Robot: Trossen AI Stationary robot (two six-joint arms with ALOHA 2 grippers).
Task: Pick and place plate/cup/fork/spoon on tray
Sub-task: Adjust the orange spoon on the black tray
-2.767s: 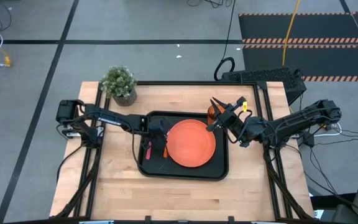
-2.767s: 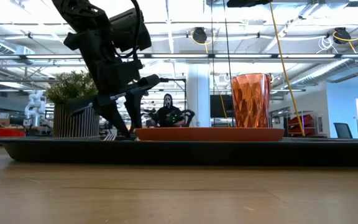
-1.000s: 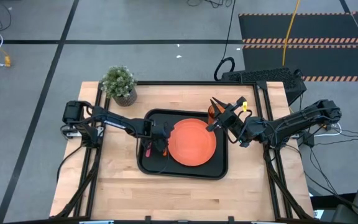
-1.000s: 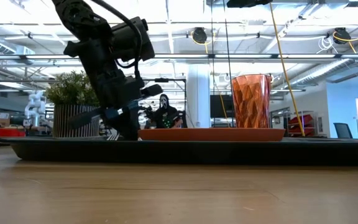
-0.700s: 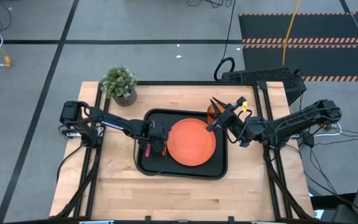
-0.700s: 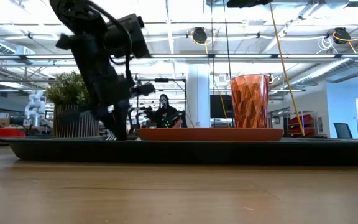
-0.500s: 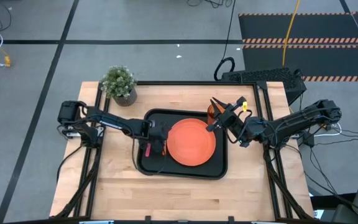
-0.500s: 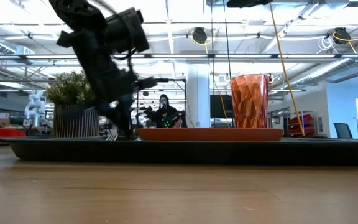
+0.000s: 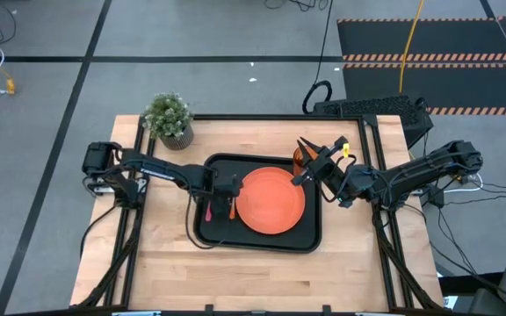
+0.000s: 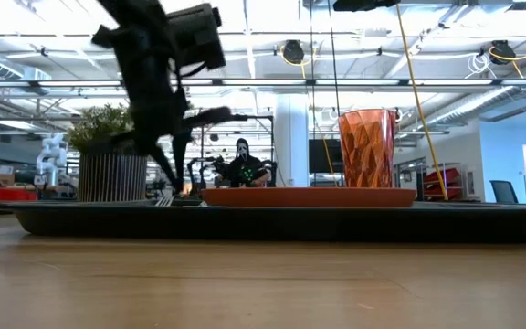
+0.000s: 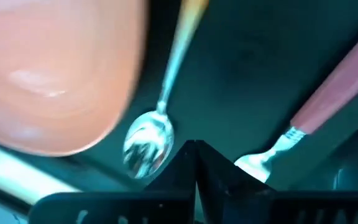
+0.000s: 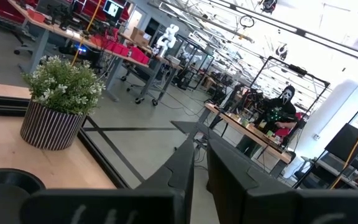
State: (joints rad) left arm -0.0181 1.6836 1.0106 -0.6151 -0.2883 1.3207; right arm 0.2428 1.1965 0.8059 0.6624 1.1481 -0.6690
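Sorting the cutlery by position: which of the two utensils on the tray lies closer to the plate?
The spoon, orange-handled with a silver bowl, lies right beside the plate; the pink-red-handled fork sits farther out, toward the tray edge.

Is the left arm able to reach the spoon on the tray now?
Probably yes. The left claw, shut and empty, hangs just above the spoon, which lies uncovered between the fork and the plate.
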